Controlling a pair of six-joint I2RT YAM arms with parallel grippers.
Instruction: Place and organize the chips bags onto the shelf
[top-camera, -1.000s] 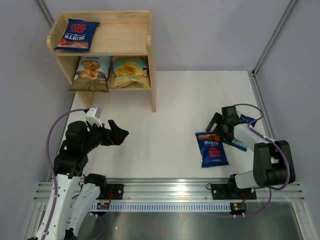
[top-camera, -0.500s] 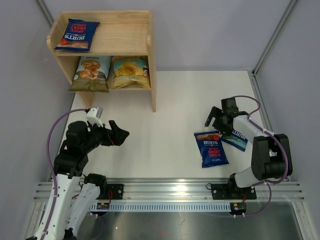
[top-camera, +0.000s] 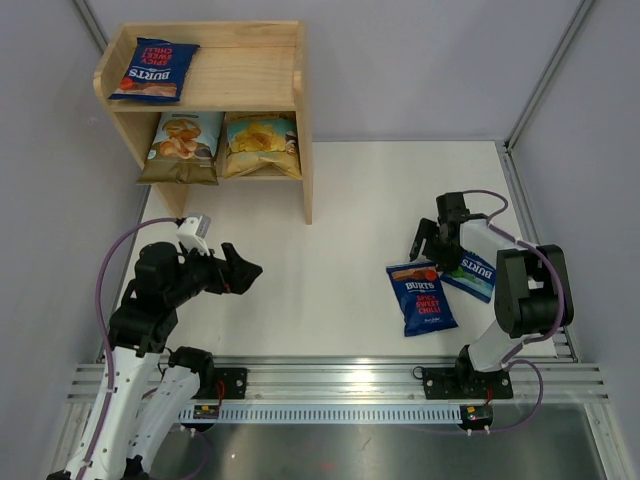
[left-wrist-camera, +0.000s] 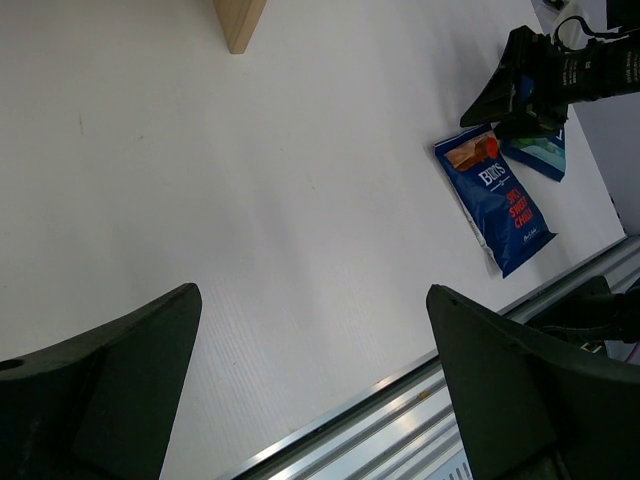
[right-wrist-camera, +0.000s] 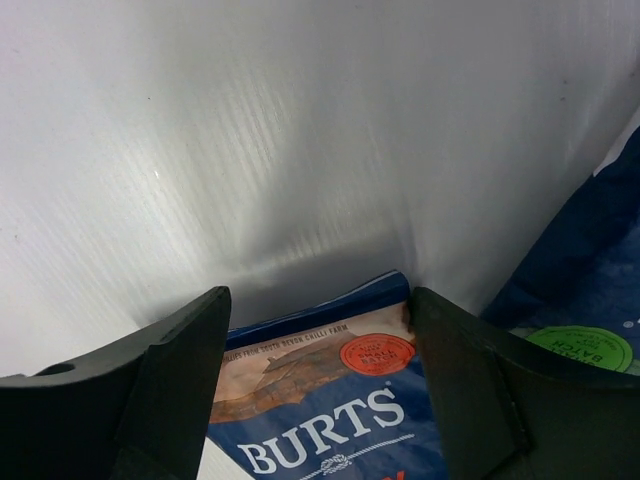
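Observation:
The pine shelf (top-camera: 255, 85) stands at the back left. A dark-blue Burts bag (top-camera: 155, 70) lies on its top tier. The light-blue Cassava bag (top-camera: 182, 145) and the yellow chips bag (top-camera: 260, 143) stand on the lower tier. A second red-lettered Burts bag (top-camera: 422, 298) lies flat on the table, also in the right wrist view (right-wrist-camera: 330, 410) and the left wrist view (left-wrist-camera: 497, 202). The green-lettered bag (top-camera: 470, 273) lies beside it, also in the right wrist view (right-wrist-camera: 585, 335). My right gripper (top-camera: 432, 252) (right-wrist-camera: 318, 300) is open, its jaws straddling the Burts bag's top end. My left gripper (top-camera: 245, 268) (left-wrist-camera: 312, 292) is open and empty.
The shelf's right side panel (left-wrist-camera: 240, 18) reaches the table in front of the left gripper. A metal rail (top-camera: 340, 385) runs along the near edge. Grey walls close the table on the left, back and right.
My right wrist has turned and drawn in over the Burts bag's top end, uncovering the green-lettered bag. The left arm has barely moved.

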